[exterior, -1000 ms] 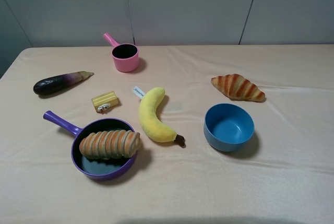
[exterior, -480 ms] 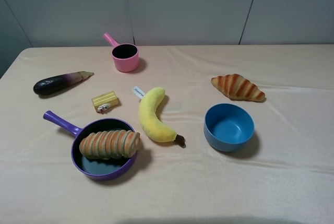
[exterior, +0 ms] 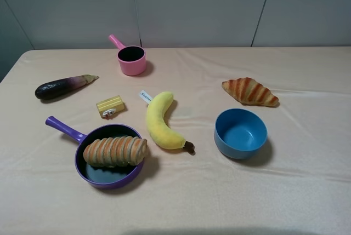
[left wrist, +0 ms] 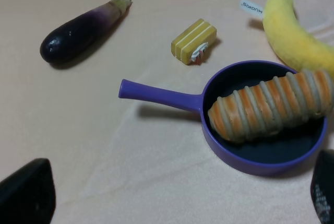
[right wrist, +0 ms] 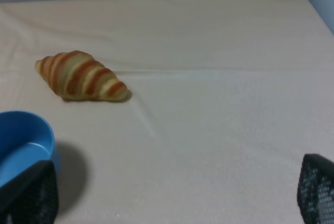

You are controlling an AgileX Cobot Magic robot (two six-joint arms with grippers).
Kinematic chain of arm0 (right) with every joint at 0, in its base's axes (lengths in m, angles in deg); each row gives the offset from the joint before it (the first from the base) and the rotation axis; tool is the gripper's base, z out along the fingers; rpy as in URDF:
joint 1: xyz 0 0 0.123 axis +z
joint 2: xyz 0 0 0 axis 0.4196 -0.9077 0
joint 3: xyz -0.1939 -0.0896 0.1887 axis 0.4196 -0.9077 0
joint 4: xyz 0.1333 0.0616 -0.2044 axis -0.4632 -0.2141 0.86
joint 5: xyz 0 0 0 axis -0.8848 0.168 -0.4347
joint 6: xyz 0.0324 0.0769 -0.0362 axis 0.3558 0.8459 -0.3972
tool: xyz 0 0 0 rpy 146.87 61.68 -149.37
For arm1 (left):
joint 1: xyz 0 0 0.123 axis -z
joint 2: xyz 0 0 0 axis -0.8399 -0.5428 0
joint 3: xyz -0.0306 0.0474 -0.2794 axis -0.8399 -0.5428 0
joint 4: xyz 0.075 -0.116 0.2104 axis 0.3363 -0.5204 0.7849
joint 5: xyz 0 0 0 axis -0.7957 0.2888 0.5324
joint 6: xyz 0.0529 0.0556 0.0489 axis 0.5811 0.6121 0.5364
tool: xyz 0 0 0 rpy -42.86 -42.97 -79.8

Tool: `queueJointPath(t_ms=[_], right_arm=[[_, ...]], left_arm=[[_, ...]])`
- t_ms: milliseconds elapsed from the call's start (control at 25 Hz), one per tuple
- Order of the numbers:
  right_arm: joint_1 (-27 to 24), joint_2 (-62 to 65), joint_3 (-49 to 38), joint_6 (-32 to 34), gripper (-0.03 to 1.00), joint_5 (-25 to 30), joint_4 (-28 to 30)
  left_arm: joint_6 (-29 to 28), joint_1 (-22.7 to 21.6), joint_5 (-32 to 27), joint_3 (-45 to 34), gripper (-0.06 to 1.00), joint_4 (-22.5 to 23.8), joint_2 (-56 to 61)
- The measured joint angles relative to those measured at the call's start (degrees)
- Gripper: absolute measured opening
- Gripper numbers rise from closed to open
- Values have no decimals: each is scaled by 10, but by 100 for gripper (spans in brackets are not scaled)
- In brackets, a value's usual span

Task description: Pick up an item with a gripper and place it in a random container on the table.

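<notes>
The tan-brown ridged bread loaf [exterior: 115, 151] lies inside the purple frying pan [exterior: 82, 173] at the front left of the table, resting across its dark inside. The left wrist view shows the loaf [left wrist: 271, 105] in the pan [left wrist: 156, 94] too. My left gripper [left wrist: 175, 195] is open and empty, short of the pan, with only its dark fingertips [left wrist: 26, 195] showing. My right gripper [right wrist: 172, 195] is open and empty above bare cloth, near the blue bowl. Neither gripper shows in the exterior high view.
A yellow banana [exterior: 160, 122] lies right of the pan. A blue bowl [exterior: 240, 133] and a striped croissant [exterior: 250, 92] are at the right. A pink pot [exterior: 131, 59], an eggplant [exterior: 61, 86] and a yellow block [exterior: 110, 106] are behind the pan.
</notes>
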Motion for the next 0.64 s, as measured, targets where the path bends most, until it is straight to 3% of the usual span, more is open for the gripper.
queueJointPath(t_ms=[640], right_arm=[[0, 0, 0, 0, 69, 0, -2]], left_arm=[[0, 0, 0, 0, 99, 0, 0]])
